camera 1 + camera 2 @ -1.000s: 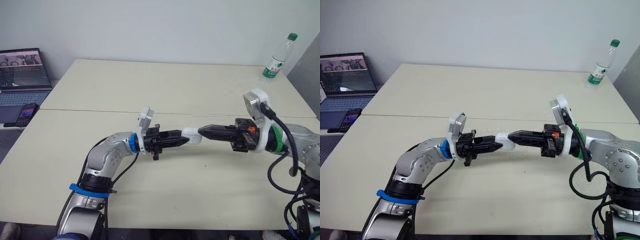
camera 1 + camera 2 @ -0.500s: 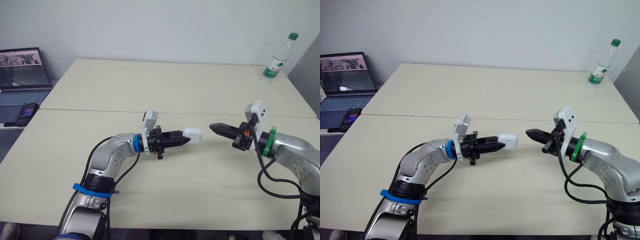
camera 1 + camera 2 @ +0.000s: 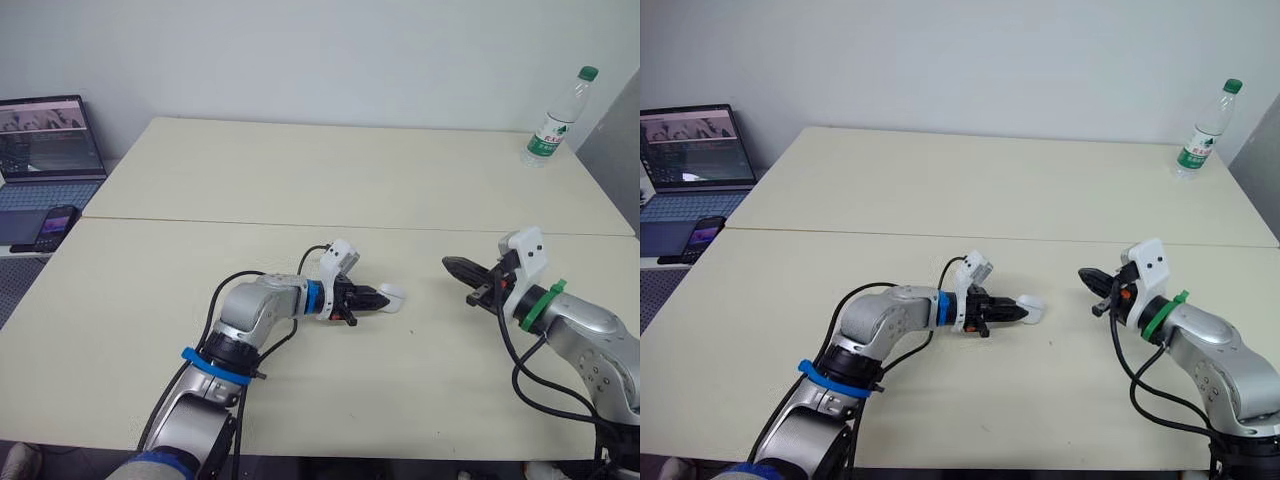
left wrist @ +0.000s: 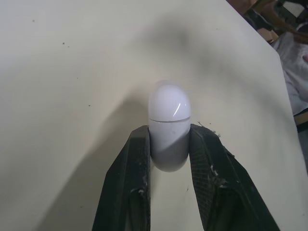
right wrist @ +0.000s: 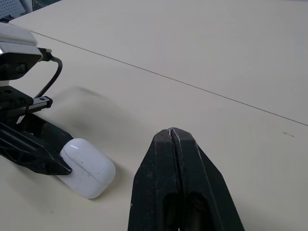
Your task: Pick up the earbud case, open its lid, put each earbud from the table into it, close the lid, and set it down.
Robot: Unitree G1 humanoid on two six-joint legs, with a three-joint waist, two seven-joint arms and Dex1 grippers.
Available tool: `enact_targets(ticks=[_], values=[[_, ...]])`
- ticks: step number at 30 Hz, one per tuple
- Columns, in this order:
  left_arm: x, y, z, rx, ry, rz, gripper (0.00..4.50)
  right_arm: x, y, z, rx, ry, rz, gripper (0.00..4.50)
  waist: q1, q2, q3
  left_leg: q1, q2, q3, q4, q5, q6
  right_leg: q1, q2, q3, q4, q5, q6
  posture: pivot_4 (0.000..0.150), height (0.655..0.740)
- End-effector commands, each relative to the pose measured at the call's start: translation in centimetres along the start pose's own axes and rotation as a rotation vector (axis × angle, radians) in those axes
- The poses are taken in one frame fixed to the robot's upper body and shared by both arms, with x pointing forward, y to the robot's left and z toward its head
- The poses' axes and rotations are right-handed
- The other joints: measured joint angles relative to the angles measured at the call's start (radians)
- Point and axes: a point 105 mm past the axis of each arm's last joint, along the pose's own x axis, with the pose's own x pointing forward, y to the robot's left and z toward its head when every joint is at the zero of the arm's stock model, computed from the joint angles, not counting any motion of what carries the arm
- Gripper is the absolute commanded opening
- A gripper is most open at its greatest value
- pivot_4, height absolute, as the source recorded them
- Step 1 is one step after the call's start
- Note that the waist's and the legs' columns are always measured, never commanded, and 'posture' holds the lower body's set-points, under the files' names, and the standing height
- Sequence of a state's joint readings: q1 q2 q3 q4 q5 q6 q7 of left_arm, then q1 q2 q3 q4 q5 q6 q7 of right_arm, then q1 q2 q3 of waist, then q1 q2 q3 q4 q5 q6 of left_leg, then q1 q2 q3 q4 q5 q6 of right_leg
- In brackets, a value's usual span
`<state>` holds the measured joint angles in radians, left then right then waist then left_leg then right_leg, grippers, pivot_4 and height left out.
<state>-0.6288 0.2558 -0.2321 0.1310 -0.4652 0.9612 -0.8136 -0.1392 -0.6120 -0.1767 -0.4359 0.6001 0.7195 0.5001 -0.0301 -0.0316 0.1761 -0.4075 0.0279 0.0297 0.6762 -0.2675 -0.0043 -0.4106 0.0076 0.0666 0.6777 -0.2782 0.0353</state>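
Observation:
The white earbud case (image 3: 391, 297) has its lid closed and sits low at the table (image 3: 300, 180) surface near the middle front. My left gripper (image 3: 375, 298) is shut on its lower half, one black finger (image 4: 132, 173) on each side, the lid end (image 4: 168, 101) poking out past the tips. In the right wrist view the case (image 5: 89, 167) rests on the tabletop beside the left fingers (image 5: 33, 149). My right gripper (image 3: 455, 265) hovers to the right of the case, apart from it, fingers (image 5: 173, 159) pressed together with nothing between them.
A plastic water bottle (image 3: 556, 115) stands at the table's far right corner. A laptop (image 3: 45, 140) and a phone (image 3: 52, 228) lie on a lower surface to the left. A seam (image 3: 350, 226) runs across the table.
My left gripper has carried the case forward and down to the table surface. My right gripper has pulled back to the right, away from the case, and lowered.

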Motion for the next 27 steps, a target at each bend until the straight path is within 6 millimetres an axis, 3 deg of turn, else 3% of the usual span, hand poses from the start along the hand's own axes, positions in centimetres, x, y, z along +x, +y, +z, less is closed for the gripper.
enact_targets(ticks=[1, 6, 12, 16, 21, 24, 27], values=[[0.0, -0.1, -0.3, -0.029, 0.017, -0.019, 0.77, -0.5, 0.0, 1.4, -0.042, -0.058, -0.026, 0.01, 0.0, 0.0, 0.0, 0.0, 0.0, 0.0, 0.0, 0.0, 0.0, 0.0, 0.0, 0.0, 0.0, 0.0, 0.0, 0.15, 0.7389], [-1.2, 0.3, 0.2, 0.027, -0.006, 0.01, 2.39, -0.7, 0.1, 1.0, -0.035, -0.057, -0.025, 0.0, 0.0, 0.0, 0.0, 0.0, 0.0, 0.0, 0.0, 0.0, 0.0, 0.0, 0.0, 0.0, 0.0, 0.0, -0.001, 0.15, 0.7389], [-5.4, 0.4, 0.7, 0.151, -0.034, 0.018, 4.39, -1.3, 1.2, 1.3, -0.042, -0.098, 0.032, 0.0, -0.002, 0.0, 0.0, 0.001, 0.001, 0.0, 0.0, 0.0, 0.0, 0.0, -0.001, 0.001, 0.001, 0.001, -0.001, 0.15, 0.7389], [-9.0, 0.3, 1.2, 0.307, -0.105, 0.055, 4.48, -2.2, 1.7, 0.9, -0.065, -0.129, 0.061, 0.0, -0.001, 0.0, 0.0, 0.001, 0.002, 0.0, -0.001, 0.0, 0.0, 0.0, -0.002, 0.001, 0.001, 0.0, -0.002, 0.15, 0.7389], [-11.3, -0.6, -0.5, 0.435, -0.165, 0.141, 4.48, -4.5, 1.3, -2.4, -0.09, -0.03, 0.118, 0.0, 0.001, 0.0, 0.0, 0.001, -0.001, 0.002, 0.0, 0.0, 0.0, 0.001, -0.008, 0.0, -0.001, 0.0, -0.002, 0.15, 0.7389], [-12.1, -1.1, -2.1, 0.494, -0.195, 0.201, 4.5, -5.8, 0.5, -4.3, -0.123, 0.048, 0.136, 0.87, 0.001, 0.0, 0.0, 0.001, -0.002, 0.003, 0.0, 0.0, 0.0, 0.002, -0.01, 0.001, -0.003, 0.001, -0.003, 0.15, 0.7389], [-12.5, -1.1, -4.2, 0.512, -0.153, 0.243, 4.5, -6.6, -0.4, -5.2, -0.15, 0.068, 0.126, 2.01, 0.001, 0.0, 0.0, 0.004, -0.001, 0.003, 0.0, 0.0, 0.0, 0.003, -0.01, 0.0, -0.002, 0.001, -0.002, 0.15, 0.7389]])
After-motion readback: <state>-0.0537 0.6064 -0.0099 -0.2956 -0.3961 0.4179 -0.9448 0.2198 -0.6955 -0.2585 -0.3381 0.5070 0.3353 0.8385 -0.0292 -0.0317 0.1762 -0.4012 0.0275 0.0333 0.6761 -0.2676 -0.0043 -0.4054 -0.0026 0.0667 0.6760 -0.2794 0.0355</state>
